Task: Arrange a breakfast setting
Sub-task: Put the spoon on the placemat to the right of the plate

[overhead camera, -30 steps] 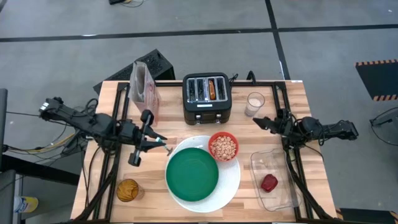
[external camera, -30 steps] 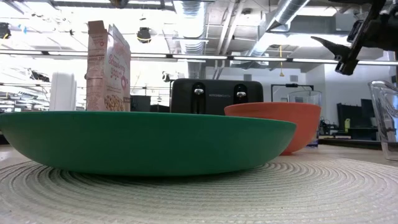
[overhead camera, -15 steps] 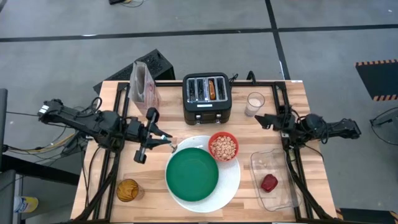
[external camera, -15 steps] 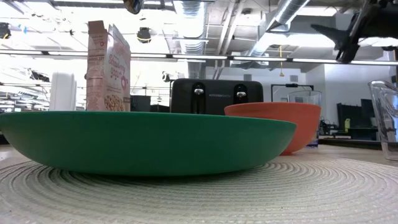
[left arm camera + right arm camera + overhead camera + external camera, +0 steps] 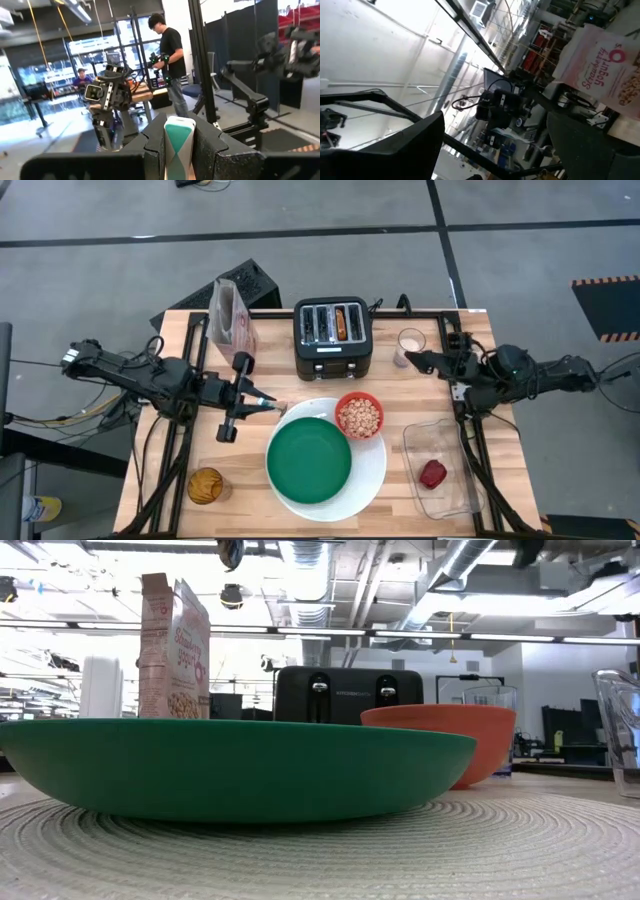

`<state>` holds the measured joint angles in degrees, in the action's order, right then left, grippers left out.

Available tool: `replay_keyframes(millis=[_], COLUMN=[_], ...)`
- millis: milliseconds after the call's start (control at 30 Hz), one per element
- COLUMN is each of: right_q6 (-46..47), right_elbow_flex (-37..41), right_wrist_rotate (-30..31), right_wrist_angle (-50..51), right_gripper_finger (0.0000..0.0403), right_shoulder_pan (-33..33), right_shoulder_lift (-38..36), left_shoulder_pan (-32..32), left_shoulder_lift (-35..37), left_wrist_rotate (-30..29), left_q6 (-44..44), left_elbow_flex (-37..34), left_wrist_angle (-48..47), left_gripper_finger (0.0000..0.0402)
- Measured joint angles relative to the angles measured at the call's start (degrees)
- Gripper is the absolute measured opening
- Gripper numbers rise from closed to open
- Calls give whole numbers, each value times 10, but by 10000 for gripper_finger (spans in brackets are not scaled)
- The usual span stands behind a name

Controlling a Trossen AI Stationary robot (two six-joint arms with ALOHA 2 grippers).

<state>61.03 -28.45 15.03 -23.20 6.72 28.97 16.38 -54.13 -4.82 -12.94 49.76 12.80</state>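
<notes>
The left gripper [image 5: 237,397] pinches the teal-handled spoon [image 5: 262,404] over the bench [image 5: 180,340], just left of the large white plate [image 5: 372,470] carrying the green plate [image 5: 309,460]. The right gripper [image 5: 418,358], fingers spread, hovers by the glass [image 5: 409,343].

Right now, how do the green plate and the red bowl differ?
The green plate is wide, shallow and empty; the red bowl is smaller, deeper and filled with cereal. The green plate sits left of centre on the white plate, while the red bowl sits at its rim nearer the toaster. Both are round.
</notes>
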Motion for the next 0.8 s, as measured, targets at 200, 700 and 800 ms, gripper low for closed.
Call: replay_keyframes(millis=[200, 700, 800], right_q6=[81, 327, 352], right_elbow_flex=[-74, -208, -252], right_wrist_rotate=[-15, 5, 6], right_wrist_angle=[2, 1, -1], right_gripper_finger=[371, 371, 371], right_shoulder_pan=[0, 63, 73], right_shoulder_lift=[120, 396, 452], left_shoulder_pan=[0, 2, 2], left_shoulder_lift=[0, -10, -12], left_wrist_rotate=[2, 91, 93], left_q6=[-34, -144, -176], left_elbow_flex=[0, 0, 0], left_wrist_angle=[2, -22, -40], left_gripper_finger=[46, 46, 46])
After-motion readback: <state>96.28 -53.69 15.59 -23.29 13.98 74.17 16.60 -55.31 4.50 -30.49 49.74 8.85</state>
